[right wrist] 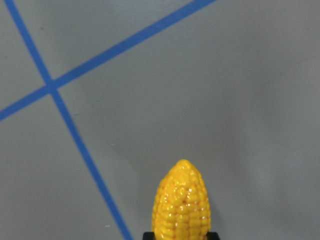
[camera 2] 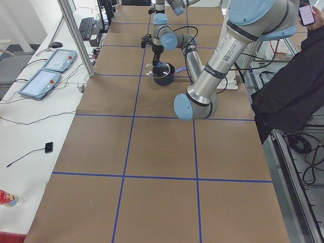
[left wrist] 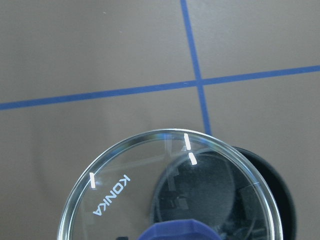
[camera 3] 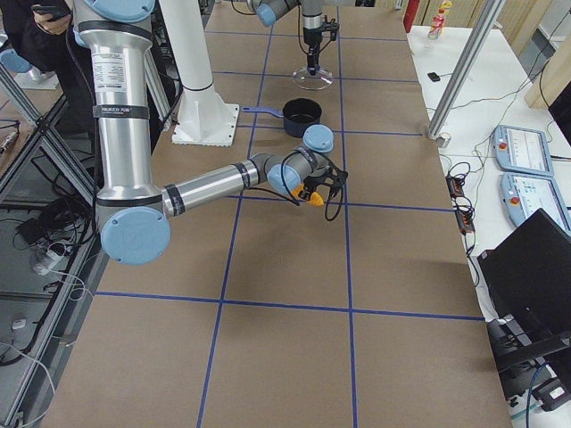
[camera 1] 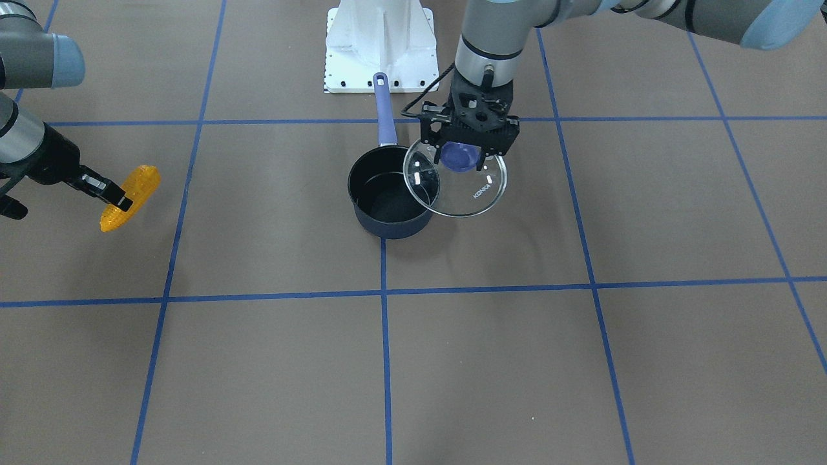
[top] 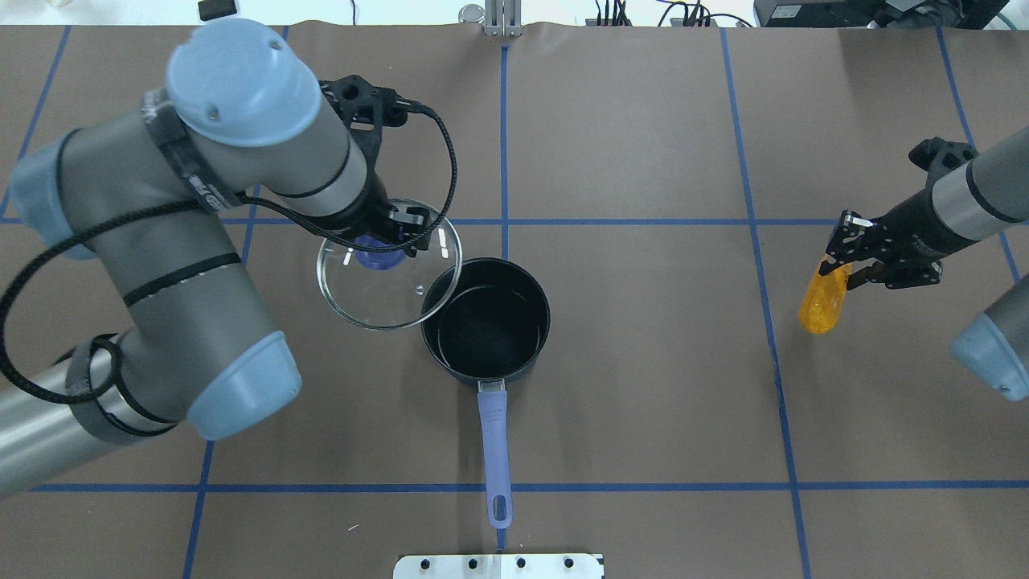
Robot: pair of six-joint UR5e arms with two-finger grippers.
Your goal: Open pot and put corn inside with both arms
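Lid off, corn held aside

Pot [top: 486, 330] stands open on the brown table [top: 643, 402], its violet handle [top: 494, 450] pointing to six o'clock in the overhead view; the left gripper [camera 1: 466, 145] is clamped on the blue knob [camera 1: 460, 157] of the glass lid [camera 1: 462, 190], which hangs at the pot's ten o'clock and overlaps its rim; white lettering [left wrist: 111, 196] on the glass reads KONKA. At the pot's three o'clock and well apart from it, the right gripper [top: 844, 261] pinches the orange-yellow corn [top: 821, 304] around its middle, the tapered tip pointing away from the fingers; whether the cob touches the table cannot be told.
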